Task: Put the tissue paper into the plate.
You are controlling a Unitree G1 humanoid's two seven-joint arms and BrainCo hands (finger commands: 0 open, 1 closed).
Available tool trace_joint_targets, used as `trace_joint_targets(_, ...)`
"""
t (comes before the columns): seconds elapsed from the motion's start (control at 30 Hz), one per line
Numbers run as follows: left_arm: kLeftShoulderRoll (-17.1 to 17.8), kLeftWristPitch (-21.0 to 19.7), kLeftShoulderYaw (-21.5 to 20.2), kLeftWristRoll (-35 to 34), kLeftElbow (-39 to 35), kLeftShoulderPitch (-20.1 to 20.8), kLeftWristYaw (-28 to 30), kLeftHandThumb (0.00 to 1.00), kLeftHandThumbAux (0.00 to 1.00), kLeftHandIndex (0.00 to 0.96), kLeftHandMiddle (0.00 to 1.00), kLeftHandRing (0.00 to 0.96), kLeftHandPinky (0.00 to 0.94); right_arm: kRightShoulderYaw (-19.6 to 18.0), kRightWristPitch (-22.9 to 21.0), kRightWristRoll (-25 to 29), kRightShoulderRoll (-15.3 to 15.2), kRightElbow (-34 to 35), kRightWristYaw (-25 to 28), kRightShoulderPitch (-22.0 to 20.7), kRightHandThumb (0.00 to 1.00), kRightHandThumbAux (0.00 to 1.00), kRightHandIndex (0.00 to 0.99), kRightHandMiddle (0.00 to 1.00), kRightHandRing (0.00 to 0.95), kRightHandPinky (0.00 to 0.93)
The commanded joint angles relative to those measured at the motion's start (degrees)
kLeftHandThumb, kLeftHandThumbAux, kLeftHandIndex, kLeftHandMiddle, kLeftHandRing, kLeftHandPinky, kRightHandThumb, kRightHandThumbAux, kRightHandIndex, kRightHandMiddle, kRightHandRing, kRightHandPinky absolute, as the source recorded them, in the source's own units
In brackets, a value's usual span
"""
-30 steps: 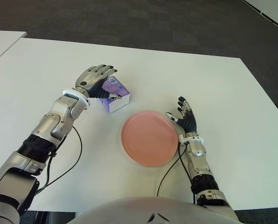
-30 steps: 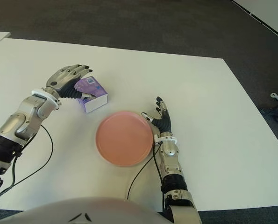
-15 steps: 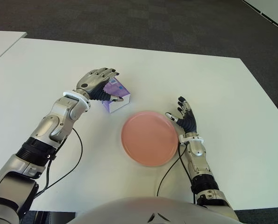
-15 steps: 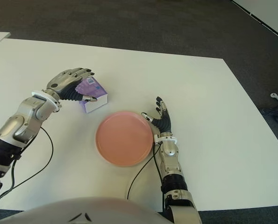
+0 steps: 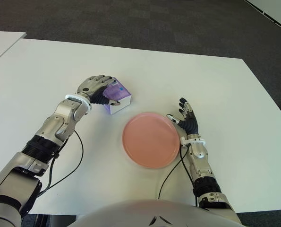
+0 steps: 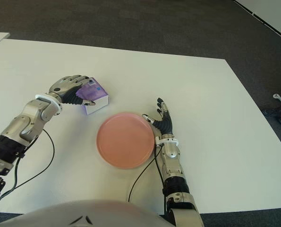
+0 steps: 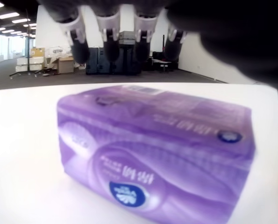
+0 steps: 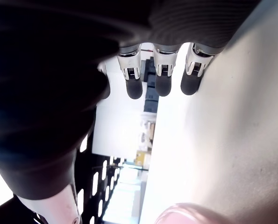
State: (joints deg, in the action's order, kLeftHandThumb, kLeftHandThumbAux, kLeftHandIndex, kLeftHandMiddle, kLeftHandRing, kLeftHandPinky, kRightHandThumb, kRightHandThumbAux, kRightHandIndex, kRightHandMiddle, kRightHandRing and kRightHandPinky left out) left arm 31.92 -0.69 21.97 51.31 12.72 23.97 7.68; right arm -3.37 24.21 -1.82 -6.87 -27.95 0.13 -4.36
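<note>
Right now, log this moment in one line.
left hand: open at tissue pack, grip unconfirmed | pack: on table | plate: empty | right hand: open, idle beside plate

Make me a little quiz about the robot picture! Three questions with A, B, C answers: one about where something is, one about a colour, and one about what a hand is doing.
1. Where is the tissue pack?
A. on the plate
B. on the table, to the left of the plate
C. on the floor

2. What colour is the plate?
A. pink
B. green
C. blue

3. What is the right hand doing?
A. gripping the plate
B. holding the tissue pack
C. open and holding nothing

Answers:
1. B: the pack lies on the white table, off the plate.
2. A: the round plate is pink.
3. C: its fingers are spread beside the plate; it is the left hand that is at the pack.
</note>
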Motion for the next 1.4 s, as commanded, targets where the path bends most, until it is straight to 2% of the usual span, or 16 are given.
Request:
trace_joint_targets(0.03, -0.7, -0.3, 1.4, 1.7, 2.6, 1.0, -1.3, 0.000, 0.303, 0.000, 0.000, 0.000, 0.000, 0.7, -3.9, 0.2, 1.0, -2.3, 0.9, 4.2, 0.000, 0.818, 0.000, 0.000, 0.000, 0.001)
trace_joint_targets(0.37, -2.9, -1.6, 4.4, 4.7, 9.4, 3.2, -5.0, 0.000, 0.277, 0.000, 0.000, 0.000, 0.000, 0.7, -3.9, 0.2, 1.0, -2.2, 1.0, 4.4, 0.000, 0.833, 0.000, 0.000, 0.000, 0.005)
trace_joint_targets(0.8, -4.0, -2.0, 8.8, 8.8, 16.0, 5.9, -10.7, 0.000, 0.252, 0.000, 0.000, 0.000, 0.000, 0.9, -4.1, 0.1, 1.0, -1.5, 1.3, 5.0, 0.000, 0.816, 0.000, 0.000, 0.000, 0.001)
trace_joint_targets(1.4, -4.2, -1.9, 11.7, 9.4, 18.4, 7.0, -14.1, 0.000, 0.261, 0.000, 0.000, 0.000, 0.000, 1.0, -4.1, 0.3, 1.4, 0.2, 2.0, 5.7, 0.000, 0.813, 0.000, 0.000, 0.000, 0.013)
